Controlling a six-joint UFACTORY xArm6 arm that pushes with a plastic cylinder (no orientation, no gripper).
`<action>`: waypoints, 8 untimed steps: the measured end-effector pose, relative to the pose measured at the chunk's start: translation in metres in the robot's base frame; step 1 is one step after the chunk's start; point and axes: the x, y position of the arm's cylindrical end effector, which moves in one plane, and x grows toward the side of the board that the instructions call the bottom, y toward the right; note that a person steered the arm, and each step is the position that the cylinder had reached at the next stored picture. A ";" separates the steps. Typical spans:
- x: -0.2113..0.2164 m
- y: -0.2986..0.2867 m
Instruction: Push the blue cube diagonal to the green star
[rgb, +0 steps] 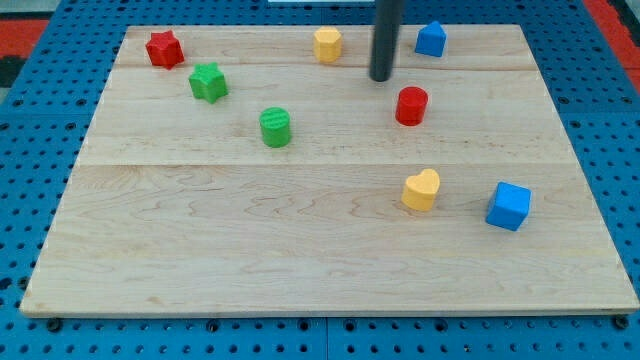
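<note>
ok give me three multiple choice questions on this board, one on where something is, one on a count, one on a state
1. Where is my tip?
A. touching the blue cube
B. between the yellow block and the blue block at the view's top
C. beside the green star

2. How many blocks are red?
A. one
B. two
C. three

3. What is touching the blue cube?
A. nothing
B. my tip
C. the yellow heart

Answers:
1 B: the tip sits between the yellow block and the blue block, above the red cylinder.
2 B: only the red star and the red cylinder.
3 A: board shows between it and the yellow heart; the green star is far off.
</note>
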 end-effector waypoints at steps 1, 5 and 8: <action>-0.009 -0.063; 0.156 0.233; 0.240 0.128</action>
